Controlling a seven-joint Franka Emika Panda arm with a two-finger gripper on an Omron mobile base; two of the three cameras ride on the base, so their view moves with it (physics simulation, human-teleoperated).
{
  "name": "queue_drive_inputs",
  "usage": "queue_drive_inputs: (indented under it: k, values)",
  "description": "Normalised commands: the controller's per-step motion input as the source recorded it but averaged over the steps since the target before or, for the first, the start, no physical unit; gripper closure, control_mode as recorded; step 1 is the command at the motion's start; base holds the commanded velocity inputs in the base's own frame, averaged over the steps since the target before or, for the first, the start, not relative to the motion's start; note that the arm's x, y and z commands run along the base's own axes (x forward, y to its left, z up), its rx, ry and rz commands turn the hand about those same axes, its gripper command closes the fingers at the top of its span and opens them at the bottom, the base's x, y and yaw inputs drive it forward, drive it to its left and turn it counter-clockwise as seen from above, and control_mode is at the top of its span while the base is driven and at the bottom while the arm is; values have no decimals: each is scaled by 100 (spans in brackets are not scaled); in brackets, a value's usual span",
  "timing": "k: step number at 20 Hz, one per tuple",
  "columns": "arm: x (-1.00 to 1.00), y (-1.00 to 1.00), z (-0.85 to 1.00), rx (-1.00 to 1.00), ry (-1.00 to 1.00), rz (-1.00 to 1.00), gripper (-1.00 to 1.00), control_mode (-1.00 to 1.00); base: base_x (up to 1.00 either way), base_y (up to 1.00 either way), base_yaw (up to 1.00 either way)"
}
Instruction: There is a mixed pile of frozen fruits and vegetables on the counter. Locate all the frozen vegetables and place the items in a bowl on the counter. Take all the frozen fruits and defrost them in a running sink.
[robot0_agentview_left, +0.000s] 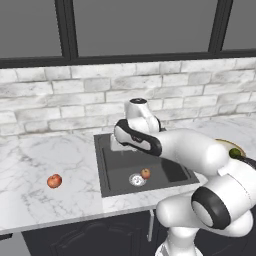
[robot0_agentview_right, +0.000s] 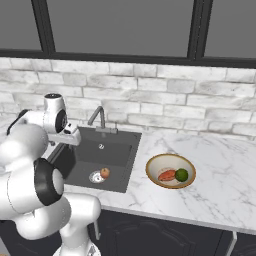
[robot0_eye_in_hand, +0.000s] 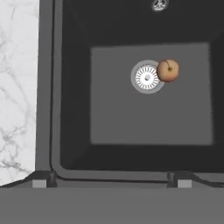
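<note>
The counter (robot0_agentview_left: 50, 160), white marble-look with grey veins, runs along the pale brick wall on both sides of the sink (robot0_agentview_right: 80, 165), the landmark for this inspection. The sink is a dark grey rectangular basin set into the counter, with a curved grey faucet (robot0_agentview_right: 98, 116) standing at its back rim and a round silver drain (robot0_eye_in_hand: 147, 77) in its floor. The white arm reaches out above the basin. Its gripper (robot0_eye_in_hand: 111, 180) hangs over the sink, looking down into it, jaws spread wide and holding nothing; the two dark fingertips (robot0_eye_in_hand: 41, 180) stand well apart at the near rim of the basin in the hand view. The bowl (robot0_agentview_right: 152, 167), a shallow dish with a tan rim and pale inside, sits on the counter just right of the sink. Inside the bowl lie the elongated red-orange vegetable (robot0_agentview_right: 167, 175) and the dark green ball (robot0_agentview_right: 181, 174), side by side and touching or nearly so. A red-tan apple (robot0_eye_in_hand: 168, 70) rests on the sink floor, touching the edge of the drain. The redder apple (robot0_agentview_left: 54, 181) lies alone on the counter well to the left of the sink.
</note>
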Motion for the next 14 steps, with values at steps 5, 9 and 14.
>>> queue_drive_inputs:
  k: [5, 9, 14]
  values:
    - [-35, 51, 48, -1, 7, 11, -100, -100, 0, 0, 0]
    - [-40, 59, 19, 0, 0, 13, -100, -100, 0, 0, 0]
    - [-33, 71, 14, 0, 0, 11, -100, -100, 0, 0, 0]
